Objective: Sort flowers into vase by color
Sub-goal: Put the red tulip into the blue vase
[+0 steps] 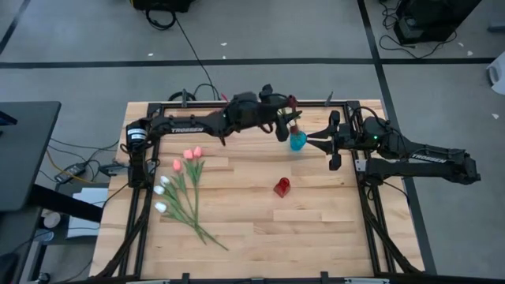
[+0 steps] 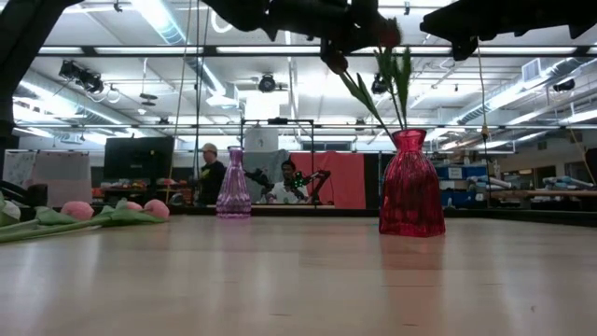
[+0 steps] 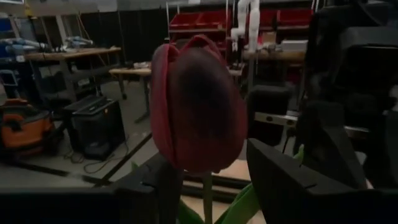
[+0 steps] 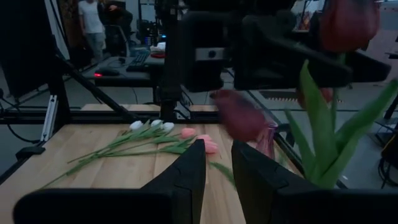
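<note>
Left gripper [image 1: 290, 126] over blue vase [image 1: 297, 142] at far side of surface [image 1: 316, 213], jaws partly open, dark red tulip [image 3: 194, 106] standing between them, stem loose in gap. Right gripper [image 1: 310, 140] just beside same vase, jaws narrowly parted, whether gripping cannot tell. Pink tulips [image 1: 189, 155] and white tulips [image 1: 162, 189] lie bunched on surface's left part. Red vase [image 1: 282, 187] stands near middle.

Pink [image 1: 192, 155] and white tulips [image 1: 162, 192] lie bundled on the bench's left side with their green stems [image 1: 197, 221] crossing toward the front, while dark red tulips [image 3: 196, 106] stand upright in the blue vase [image 2: 410, 184], leaves spreading above its neck.
</note>
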### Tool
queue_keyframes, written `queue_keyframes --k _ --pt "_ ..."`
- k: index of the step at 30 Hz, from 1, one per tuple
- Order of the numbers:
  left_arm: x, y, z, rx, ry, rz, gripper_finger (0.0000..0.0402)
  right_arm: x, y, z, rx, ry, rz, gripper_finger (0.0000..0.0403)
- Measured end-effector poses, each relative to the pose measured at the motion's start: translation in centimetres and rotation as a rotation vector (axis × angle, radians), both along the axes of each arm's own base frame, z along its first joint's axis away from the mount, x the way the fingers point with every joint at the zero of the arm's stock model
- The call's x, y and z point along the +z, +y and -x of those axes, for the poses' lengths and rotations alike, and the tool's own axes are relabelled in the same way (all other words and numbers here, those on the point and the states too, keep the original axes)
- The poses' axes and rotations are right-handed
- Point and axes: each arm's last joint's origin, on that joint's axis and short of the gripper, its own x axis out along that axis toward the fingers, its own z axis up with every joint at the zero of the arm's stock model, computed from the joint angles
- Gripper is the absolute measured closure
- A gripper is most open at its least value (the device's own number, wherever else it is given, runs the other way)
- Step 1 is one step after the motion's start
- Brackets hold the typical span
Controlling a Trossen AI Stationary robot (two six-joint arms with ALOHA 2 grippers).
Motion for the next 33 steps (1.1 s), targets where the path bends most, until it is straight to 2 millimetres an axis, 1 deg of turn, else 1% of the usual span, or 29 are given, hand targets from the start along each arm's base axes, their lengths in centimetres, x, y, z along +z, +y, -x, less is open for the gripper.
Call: queue_keyframes --k 3,6,8,11,15,20,23,27,30,33 --pt "0.5 0.2 0.0 0.005 0.023 -0.008 0.0223 0.0 0.0 0.0 -0.004 0.0 0.0 0.0312" --pt "1.2 0.7 0.1 0.012 0.008 -0.01 0.0223 0.0 -0.1 0.0 -0.032 0.001 0.002 0.0312" --pt "1.2 0.9 0.2 0.018 0.006 -0.008 0.0223 0.0 -0.2 0.0 -0.056 0.001 0.008 0.0312" --pt "1.1 1.0 0.2 0.018 0.017 -0.014 0.0223 0.3 -0.4 0.0 -0.134 -0.019 0.045 0.0312" --pt "1.2 0.8 0.1 0.002 0.011 -0.032 0.0223 1.3 -1.0 -0.1 -0.228 -0.074 0.117 0.0312" --pt "1.3 0.8 0.2 -0.008 -0.003 -0.037 0.0223 2.2 -2.9 -1.7 -0.244 -0.019 0.149 0.0312" --pt "1.3 0.8 0.1 -0.014 0.0 -0.038 0.0223 2.2 -4.5 -3.0 -0.202 0.057 0.119 0.0312" --pt "1.4 0.8 0.1 -0.016 -0.004 -0.039 0.0224 1.7 -6.6 -4.4 -0.201 0.135 0.078 0.0312" --pt "1.4 0.8 0.2 -0.015 -0.006 -0.04 0.0224 1.7 -7.4 -5.0 -0.153 0.164 0.05 0.0312" --pt "1.4 0.8 0.1 -0.015 -0.008 -0.041 0.0224 1.3 -7.8 -5.1 -0.175 0.213 0.021 0.0312"
